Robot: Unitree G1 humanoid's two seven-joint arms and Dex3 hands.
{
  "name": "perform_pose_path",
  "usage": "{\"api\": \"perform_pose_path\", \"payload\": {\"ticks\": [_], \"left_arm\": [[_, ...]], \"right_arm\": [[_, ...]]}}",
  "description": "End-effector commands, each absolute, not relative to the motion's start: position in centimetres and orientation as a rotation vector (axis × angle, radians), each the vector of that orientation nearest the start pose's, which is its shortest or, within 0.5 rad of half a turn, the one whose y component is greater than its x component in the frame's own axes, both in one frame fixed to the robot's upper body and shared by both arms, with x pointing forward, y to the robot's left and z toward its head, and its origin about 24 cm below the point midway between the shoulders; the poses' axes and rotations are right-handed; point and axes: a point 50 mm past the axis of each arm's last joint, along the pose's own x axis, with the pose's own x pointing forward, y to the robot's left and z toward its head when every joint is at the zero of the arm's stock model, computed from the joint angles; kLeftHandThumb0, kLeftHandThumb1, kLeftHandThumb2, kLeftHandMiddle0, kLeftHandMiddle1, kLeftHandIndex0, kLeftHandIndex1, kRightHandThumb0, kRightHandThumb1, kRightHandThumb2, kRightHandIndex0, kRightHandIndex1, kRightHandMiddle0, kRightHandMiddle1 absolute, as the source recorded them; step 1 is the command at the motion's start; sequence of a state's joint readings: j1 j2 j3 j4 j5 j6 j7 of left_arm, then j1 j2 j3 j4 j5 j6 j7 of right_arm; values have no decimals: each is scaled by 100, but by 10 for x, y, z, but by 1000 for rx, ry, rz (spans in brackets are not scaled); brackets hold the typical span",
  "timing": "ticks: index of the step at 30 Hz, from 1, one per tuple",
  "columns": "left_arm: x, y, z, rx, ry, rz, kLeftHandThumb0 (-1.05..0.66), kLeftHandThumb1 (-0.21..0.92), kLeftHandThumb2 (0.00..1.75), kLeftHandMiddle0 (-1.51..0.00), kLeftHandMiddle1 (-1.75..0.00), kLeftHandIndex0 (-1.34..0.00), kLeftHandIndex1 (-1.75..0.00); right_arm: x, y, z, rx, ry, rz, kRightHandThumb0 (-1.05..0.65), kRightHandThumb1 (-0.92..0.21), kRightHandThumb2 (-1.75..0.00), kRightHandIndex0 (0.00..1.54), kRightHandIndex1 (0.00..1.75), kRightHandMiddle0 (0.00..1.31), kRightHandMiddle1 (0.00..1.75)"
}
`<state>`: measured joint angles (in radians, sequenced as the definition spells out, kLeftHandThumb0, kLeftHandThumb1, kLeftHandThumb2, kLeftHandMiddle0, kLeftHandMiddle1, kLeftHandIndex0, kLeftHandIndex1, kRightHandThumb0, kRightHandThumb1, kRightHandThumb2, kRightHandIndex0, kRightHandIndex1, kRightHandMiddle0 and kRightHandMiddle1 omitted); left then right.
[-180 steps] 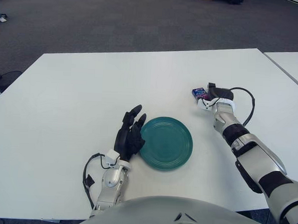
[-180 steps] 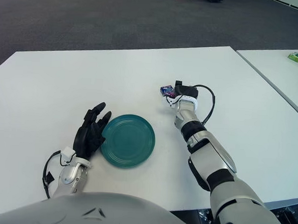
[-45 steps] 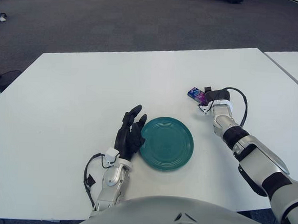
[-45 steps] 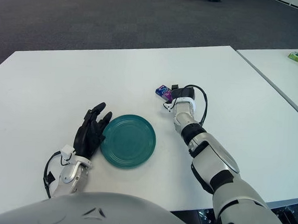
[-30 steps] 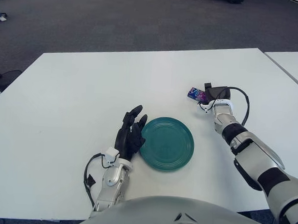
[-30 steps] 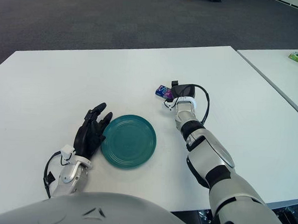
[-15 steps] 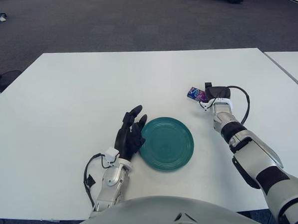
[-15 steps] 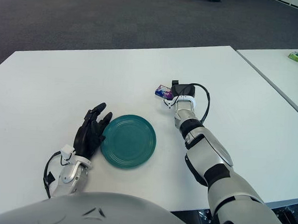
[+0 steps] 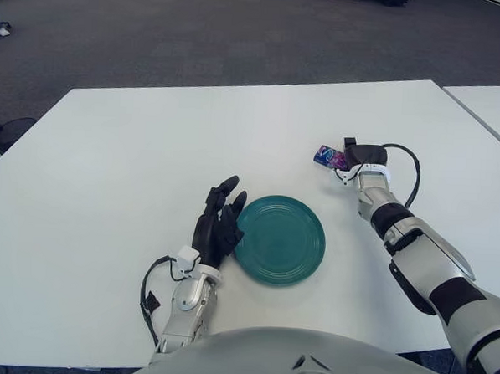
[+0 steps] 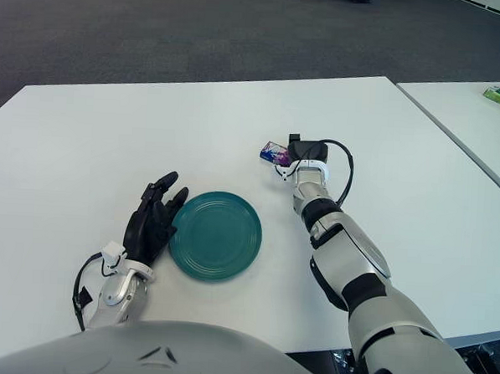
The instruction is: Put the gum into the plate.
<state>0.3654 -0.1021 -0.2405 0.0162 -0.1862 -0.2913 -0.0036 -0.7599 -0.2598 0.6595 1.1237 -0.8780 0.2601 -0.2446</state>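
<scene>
Your right hand [image 9: 358,156] is up at about 2 o'clock from the plate [image 9: 279,239], fingers closed around the gum [image 9: 327,157]. It's a small flat pack, blue with purple and white, sticking out of the hand's left side, well apart from the plate. Your left hand [image 9: 218,221] sits at the plate's 9 o'clock edge, fingers loosely spread, holding nothing.
</scene>
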Motion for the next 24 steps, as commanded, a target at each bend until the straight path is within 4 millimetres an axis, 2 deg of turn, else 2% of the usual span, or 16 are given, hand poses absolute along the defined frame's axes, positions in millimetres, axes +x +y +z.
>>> {"api": "perform_pose_path", "payload": {"ticks": [1,8,12,24], "left_arm": [[170,88,-7,-393,112,-25,-93,92,92,-56,-1,-21,-77],[170,88,-8,-398,113,-27,-92,92,92,-57,-1,-21,-77],[170,87,-9,-392,111,-23,-91,92,92,-57,-1,-19,-77],[168,87,-10,-404,108,-25,-89,92,92,-57,-1,-18,-76]], "right_arm": [[358,-155,15,-1729,191,174,-47,-92,-75,77,175,58,175],[367,-151,30,-1730,101,149,-47,-92,-77,76,175,58,175],[380,-146,53,-1710,19,116,-49,-92,-79,77,175,59,175],[394,-157,93,-1604,-148,21,-52,-92,-78,82,175,65,175]]}}
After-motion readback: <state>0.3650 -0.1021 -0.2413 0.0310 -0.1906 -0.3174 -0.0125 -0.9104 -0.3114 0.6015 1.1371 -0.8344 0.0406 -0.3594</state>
